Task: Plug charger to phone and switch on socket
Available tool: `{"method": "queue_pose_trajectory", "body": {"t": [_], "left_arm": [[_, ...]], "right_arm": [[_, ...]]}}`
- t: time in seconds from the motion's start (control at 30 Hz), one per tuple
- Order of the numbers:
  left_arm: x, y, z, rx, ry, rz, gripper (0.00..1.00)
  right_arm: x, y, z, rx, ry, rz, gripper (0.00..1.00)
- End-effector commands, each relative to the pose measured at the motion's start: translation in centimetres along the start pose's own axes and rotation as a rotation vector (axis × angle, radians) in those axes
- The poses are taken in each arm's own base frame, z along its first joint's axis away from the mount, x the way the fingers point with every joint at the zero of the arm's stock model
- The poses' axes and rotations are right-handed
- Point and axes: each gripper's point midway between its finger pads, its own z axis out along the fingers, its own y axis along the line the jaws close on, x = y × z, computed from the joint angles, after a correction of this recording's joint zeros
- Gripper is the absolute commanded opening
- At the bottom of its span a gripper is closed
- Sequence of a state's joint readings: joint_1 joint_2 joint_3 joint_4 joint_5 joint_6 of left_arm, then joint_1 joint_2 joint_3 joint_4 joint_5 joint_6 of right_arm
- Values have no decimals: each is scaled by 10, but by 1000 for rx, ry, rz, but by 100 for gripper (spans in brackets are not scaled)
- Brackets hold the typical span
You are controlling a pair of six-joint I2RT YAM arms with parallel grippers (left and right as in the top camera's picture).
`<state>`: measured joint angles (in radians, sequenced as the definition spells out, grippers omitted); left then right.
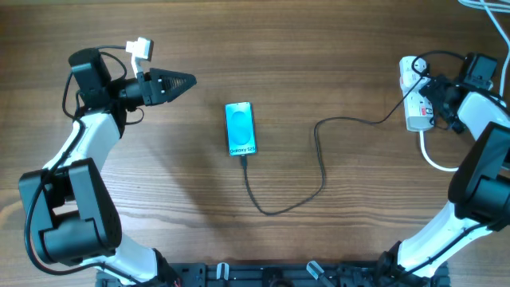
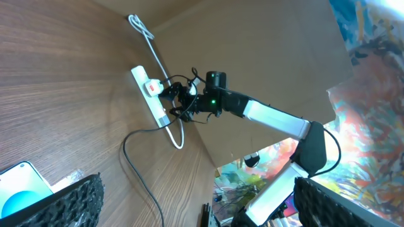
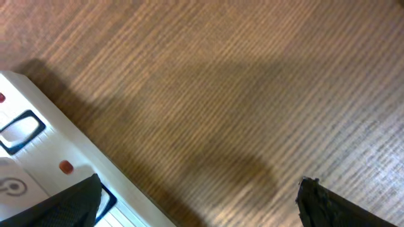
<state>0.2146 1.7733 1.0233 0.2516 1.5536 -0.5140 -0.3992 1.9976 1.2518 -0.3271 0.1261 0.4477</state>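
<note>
Left tool [image 1: 188,80] is hanging over the far left of the brown wooden counter [image 1: 335,48]. Its black fingers [image 2: 66,202] are standing wide apart and gripping nothing, though from overhead they are overlapping into one dark point.

Right tool [image 1: 431,102] is sitting over the white elongated power strip with red marks [image 1: 414,100] at the far right. Its jaws are spread and its body is covering part of the strip, so any contact is impossible to tell. Its wrist camera is cutting off most of the strip.

Mid-counter, the small flat phone with a teal-blue screen [image 1: 241,127] is lying well apart from both tools. The thin black charger cable [image 1: 319,151] is looping from the strip to the phone's near end, and whether its tip is seated cannot be told. The thick white cord [image 1: 434,159] is curving away from the strip's near end.
</note>
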Motion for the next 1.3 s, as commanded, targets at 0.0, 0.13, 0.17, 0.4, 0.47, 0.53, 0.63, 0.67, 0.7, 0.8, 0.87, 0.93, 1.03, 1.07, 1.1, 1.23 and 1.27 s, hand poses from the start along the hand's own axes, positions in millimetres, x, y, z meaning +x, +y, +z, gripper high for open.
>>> {"method": "queue_pose_trajectory", "body": {"t": [0.0, 0.13, 0.17, 0.4, 0.47, 0.53, 0.63, 0.67, 0.7, 0.8, 0.87, 0.93, 1.03, 1.07, 1.1, 1.23, 1.27], "left_arm": [[-1, 2, -2, -4, -5, 10, 100], [-1, 2, -2, -4, -5, 10, 100], [-1, 2, -2, -4, -5, 10, 100], [-1, 2, -2, -4, -5, 9, 100], [-1, 2, -2, -4, -5, 10, 100], [-1, 2, -2, -4, -5, 10, 100], [-1, 2, -2, -4, -5, 10, 100], [-1, 2, -2, -4, -5, 10, 100], [-1, 1, -1, -4, -5, 10, 100], [-1, 2, -2, -4, -5, 9, 100], [-1, 2, -2, -4, -5, 10, 100], [-1, 2, -2, -4, -5, 9, 100], [-1, 2, -2, -4, -5, 9, 100], [-1, 2, -2, -4, -5, 10, 100], [-1, 2, -2, -4, -5, 10, 100], [-1, 2, -2, -4, -5, 10, 100], [-1, 2, -2, -4, -5, 9, 100]], "right_arm": [[16, 7, 11, -26, 50, -3, 100], [23, 10, 10, -48, 85, -3, 100], [25, 9, 10, -45, 91, -4, 100], [31, 7, 10, -32, 114, 32, 100], [30, 7, 10, -33, 110, 33, 100], [25, 10, 10, -44, 91, 34, 100], [28, 10, 10, -50, 106, 33, 100], [31, 14, 9, -71, 124, 30, 100], [35, 22, 8, -119, 144, 5, 100], [43, 19, 7, -108, 180, 5, 100], [47, 17, 7, -101, 195, 4, 100], [49, 15, 6, -93, 201, 6, 100], [39, -14, 1, 51, 160, 2, 100], [34, -18, -6, 65, 156, -25, 100], [28, -17, -17, 54, 153, -88, 100], [18, -8, -40, -10, 124, -221, 100], [22, -7, -41, -22, 142, -251, 100]]}}
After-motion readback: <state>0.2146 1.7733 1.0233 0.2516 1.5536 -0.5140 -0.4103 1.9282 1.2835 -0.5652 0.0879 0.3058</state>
